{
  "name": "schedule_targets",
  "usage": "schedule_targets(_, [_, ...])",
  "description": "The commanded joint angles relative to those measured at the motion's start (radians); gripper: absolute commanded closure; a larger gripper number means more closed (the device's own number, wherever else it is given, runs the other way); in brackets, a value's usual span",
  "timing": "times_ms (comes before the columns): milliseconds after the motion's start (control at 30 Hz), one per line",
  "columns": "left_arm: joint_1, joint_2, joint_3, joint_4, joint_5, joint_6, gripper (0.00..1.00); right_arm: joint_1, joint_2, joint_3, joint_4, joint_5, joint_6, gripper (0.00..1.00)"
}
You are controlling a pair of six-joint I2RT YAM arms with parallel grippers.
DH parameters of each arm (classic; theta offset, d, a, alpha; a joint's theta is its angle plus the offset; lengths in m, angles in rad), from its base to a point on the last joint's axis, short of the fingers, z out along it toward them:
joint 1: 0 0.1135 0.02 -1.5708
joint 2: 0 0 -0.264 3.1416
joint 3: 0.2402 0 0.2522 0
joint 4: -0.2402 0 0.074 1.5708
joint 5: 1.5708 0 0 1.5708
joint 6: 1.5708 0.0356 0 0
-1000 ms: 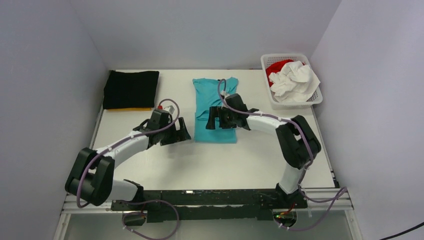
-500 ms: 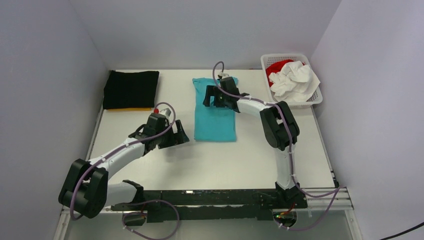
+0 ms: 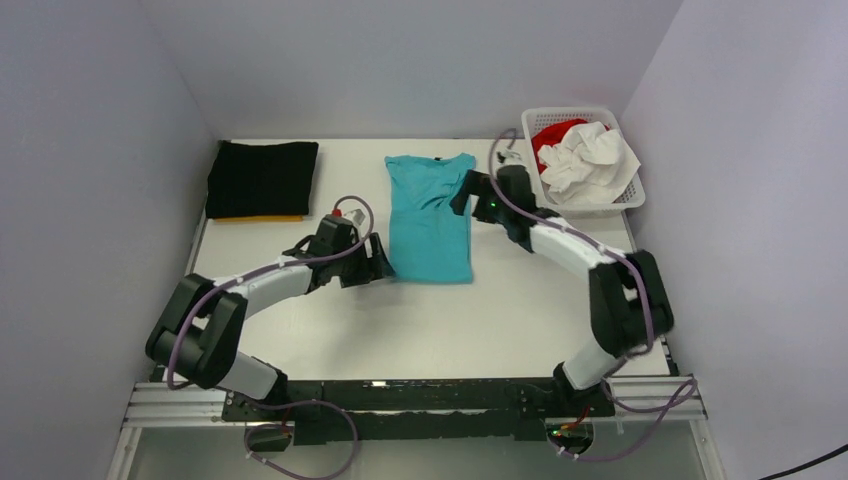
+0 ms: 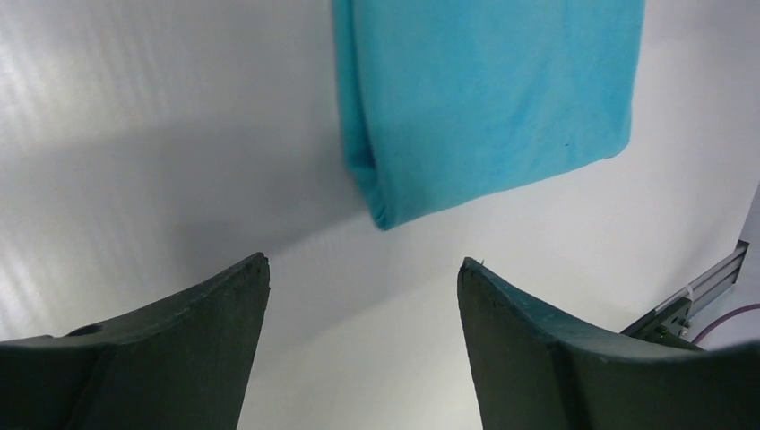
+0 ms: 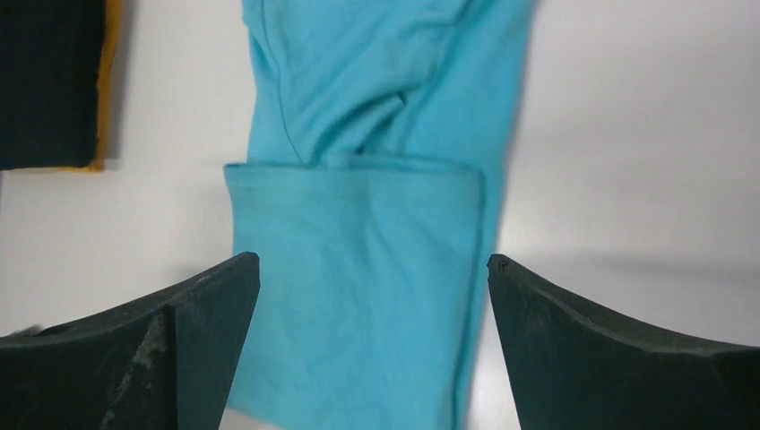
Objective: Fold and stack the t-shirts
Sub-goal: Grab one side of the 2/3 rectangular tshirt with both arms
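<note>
The turquoise t-shirt (image 3: 430, 215) lies in the middle of the table, folded into a long strip with its neck at the far end. My left gripper (image 3: 376, 264) is open just left of its near left corner; the left wrist view shows that corner (image 4: 484, 90) ahead of the open gripper (image 4: 363, 269). My right gripper (image 3: 463, 192) is open and empty at the shirt's right edge, near the far end. The right wrist view shows the gripper (image 5: 372, 264) open above the shirt (image 5: 358, 224). A folded black t-shirt (image 3: 262, 176) lies on an orange-yellow one (image 3: 255, 218) at the far left.
A white lattice basket (image 3: 592, 208) at the far right holds a crumpled white t-shirt (image 3: 590, 158) and a red one (image 3: 550, 135). Grey walls close in the table on three sides. The black and orange-yellow stack also shows in the right wrist view (image 5: 45, 81).
My right gripper has swung from above the shirt's far part to its right edge. My left gripper has moved right, up to the shirt's near left corner.
</note>
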Motion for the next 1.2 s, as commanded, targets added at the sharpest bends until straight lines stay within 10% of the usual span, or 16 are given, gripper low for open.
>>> schedule_targets(0, [-0.031,0.07,0.061,0.077,0.033,-0.034,0.23,-0.099,-0.179,-0.237,0.095,-0.166,0.1,0.0])
schedule_targets(400, [-0.045,0.233,0.09,0.118,0.035,-0.046,0.44,-0.124,-0.268,-0.427,0.01,-0.292,0.124,0.0])
schedule_targets(633, [-0.058,0.27,0.102,0.104,0.023,-0.039,0.85,-0.118,-0.259,-0.458,0.014,-0.31,0.135,0.02])
schedule_targets(700, [-0.058,0.282,0.106,0.104,0.025,-0.038,1.0,-0.106,-0.244,-0.452,0.002,-0.312,0.139,0.06])
schedule_targets(1167, [-0.064,0.277,0.094,0.094,0.006,-0.039,1.0,-0.037,-0.124,-0.42,-0.072,-0.284,0.2,0.6])
